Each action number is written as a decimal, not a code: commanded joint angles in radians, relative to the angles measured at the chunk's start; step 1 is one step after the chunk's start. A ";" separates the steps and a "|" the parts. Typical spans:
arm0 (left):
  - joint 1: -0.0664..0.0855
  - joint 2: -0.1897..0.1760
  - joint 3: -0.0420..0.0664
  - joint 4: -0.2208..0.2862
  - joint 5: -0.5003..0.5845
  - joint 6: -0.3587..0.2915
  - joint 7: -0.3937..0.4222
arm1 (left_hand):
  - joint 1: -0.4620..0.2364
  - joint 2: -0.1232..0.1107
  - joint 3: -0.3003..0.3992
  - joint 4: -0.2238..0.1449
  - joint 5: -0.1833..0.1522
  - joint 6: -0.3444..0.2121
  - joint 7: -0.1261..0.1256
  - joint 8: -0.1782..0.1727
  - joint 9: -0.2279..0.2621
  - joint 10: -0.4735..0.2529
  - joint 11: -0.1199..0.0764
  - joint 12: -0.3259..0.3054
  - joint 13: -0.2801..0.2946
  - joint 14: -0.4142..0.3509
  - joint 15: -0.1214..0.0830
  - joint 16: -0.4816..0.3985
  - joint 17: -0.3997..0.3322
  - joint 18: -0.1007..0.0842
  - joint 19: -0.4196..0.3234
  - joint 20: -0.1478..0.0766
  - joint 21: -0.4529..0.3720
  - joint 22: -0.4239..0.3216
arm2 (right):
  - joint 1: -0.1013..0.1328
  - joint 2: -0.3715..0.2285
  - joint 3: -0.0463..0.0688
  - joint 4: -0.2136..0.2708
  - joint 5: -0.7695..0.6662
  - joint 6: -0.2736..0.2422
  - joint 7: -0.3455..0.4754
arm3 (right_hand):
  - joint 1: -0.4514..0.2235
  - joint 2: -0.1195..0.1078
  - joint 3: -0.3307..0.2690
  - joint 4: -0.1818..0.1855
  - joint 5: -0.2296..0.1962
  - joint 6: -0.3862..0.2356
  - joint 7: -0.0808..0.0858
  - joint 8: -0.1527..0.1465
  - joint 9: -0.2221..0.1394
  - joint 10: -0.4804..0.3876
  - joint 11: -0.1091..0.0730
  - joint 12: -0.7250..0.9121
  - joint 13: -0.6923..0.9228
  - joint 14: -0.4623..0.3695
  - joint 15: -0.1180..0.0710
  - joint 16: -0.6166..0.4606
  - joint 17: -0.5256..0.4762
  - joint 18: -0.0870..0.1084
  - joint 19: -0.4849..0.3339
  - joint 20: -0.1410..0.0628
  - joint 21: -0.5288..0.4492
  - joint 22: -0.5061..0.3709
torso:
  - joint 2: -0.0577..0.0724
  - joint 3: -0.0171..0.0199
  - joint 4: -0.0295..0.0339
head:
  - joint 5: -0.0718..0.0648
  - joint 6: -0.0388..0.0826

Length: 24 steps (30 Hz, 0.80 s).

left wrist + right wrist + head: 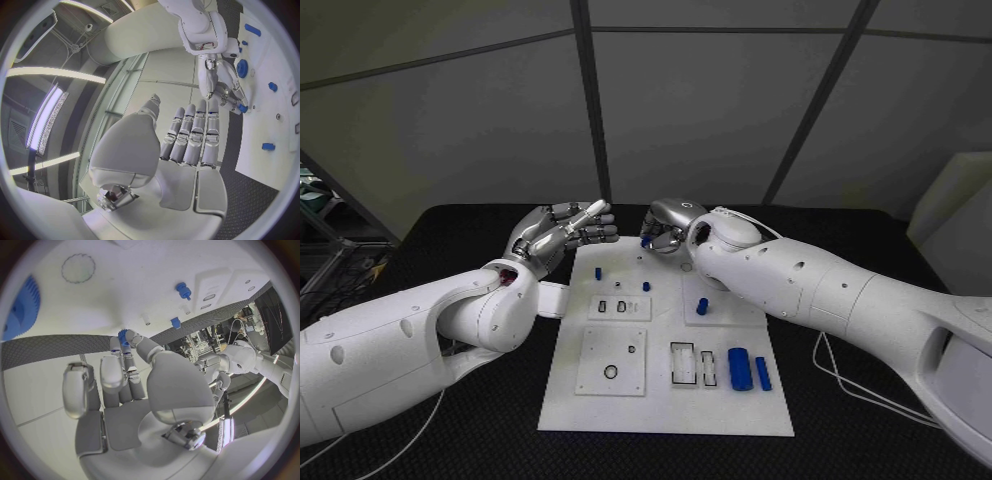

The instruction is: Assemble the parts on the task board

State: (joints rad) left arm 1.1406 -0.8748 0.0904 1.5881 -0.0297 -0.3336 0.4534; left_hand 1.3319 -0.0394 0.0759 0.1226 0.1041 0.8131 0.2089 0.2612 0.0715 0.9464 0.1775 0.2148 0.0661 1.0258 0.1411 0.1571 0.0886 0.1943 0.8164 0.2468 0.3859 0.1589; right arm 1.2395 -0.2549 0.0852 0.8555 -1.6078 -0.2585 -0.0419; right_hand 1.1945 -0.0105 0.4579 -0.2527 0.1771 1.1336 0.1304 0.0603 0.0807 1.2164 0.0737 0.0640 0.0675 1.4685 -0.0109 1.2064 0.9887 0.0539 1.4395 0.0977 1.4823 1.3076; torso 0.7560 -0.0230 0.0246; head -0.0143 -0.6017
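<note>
At the far edge of the task board (668,400), the right hand (669,228) pinches a small blue gear (123,336) at its fingertips; the left hand (564,232) hovers empty, fingers apart. Several pegs (599,272) stand seated, but two blue cylinders (738,368) lie loose near the front, so plenty remains

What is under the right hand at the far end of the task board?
The right hand pinches a small blue part above the white task board. In the right wrist view, bare board and a short peg lie below. The head view hides that spot.
</note>
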 commanded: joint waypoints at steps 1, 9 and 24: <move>0.003 0.002 0.001 0.003 -0.007 0.013 0.002 | 0.006 0.002 -0.002 -0.005 -0.003 0.007 0.017 -0.005 -0.001 0.005 0.002 -0.005 0.000 0.006 0.000 -0.005 0.000 -0.012 0.006 0.002 0.004 -0.001 | 0.003 0.006 0.001 -0.007 -0.025 0.022 -0.015 | -0.008 -0.013 0.009 0.003 -0.004 -0.009 0.002 0.002 -0.001 -0.017 0.002 -0.005 -0.002 0.001 0.001 -0.010 -0.012 -0.001 -0.015 0.002 -0.011 0.009 | 0.000 0.0004 -0.0004 | 0.000 -0.001; 0.005 0.001 0.001 0.002 -0.007 0.015 0.001 | 0.005 0.003 -0.002 -0.007 -0.004 0.007 0.017 -0.007 -0.002 0.005 0.002 -0.008 -0.001 0.005 0.001 -0.007 -0.001 -0.012 0.007 0.002 0.004 -0.002 | 0.003 0.013 0.001 -0.015 -0.037 0.004 -0.016 | -0.019 -0.054 0.014 0.003 -0.011 -0.068 0.024 0.000 -0.014 -0.094 0.024 -0.006 -0.004 -0.021 0.021 -0.054 -0.078 0.013 -0.060 0.017 -0.042 -0.064 | 0.001 0.0006 -0.0020 | 0.002 -0.002; 0.006 -0.005 0.001 -0.002 -0.007 0.019 -0.003 | 0.004 0.003 -0.004 -0.009 -0.006 0.007 0.018 -0.008 -0.002 0.004 0.002 -0.011 -0.001 0.004 0.001 -0.010 -0.002 -0.012 0.007 0.002 0.004 -0.003 | 0.003 -0.052 0.000 0.056 -0.019 -0.066 -0.003 | 0.005 -0.081 -0.032 0.007 -0.083 -0.135 0.033 0.004 -0.015 -0.186 0.039 -0.001 0.002 -0.042 0.034 -0.120 -0.171 0.035 -0.123 0.036 -0.098 -0.172 | 0.000 0.0016 -0.0044 | 0.003 0.001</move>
State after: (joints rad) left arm 1.1451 -0.8781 0.0904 1.5858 -0.0301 -0.3295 0.4494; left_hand 1.3319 -0.0394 0.0731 0.1197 0.1041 0.8131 0.2089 0.2571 0.0706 0.9464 0.1775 0.2099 0.0661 1.0258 0.1411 0.1534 0.0886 0.1943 0.8164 0.2468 0.3859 0.1577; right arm 1.2394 -0.2955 0.0849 0.8990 -1.6322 -0.2814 -0.0491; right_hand 1.1949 -0.0868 0.4332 -0.2441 0.0982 1.0031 0.1609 0.0662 0.0645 1.0322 0.1125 0.0641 0.0680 1.4271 0.0232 1.0885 0.8180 0.0703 1.3220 0.1337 1.3871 1.1335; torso 0.7571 -0.0219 0.0215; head -0.0103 -0.6014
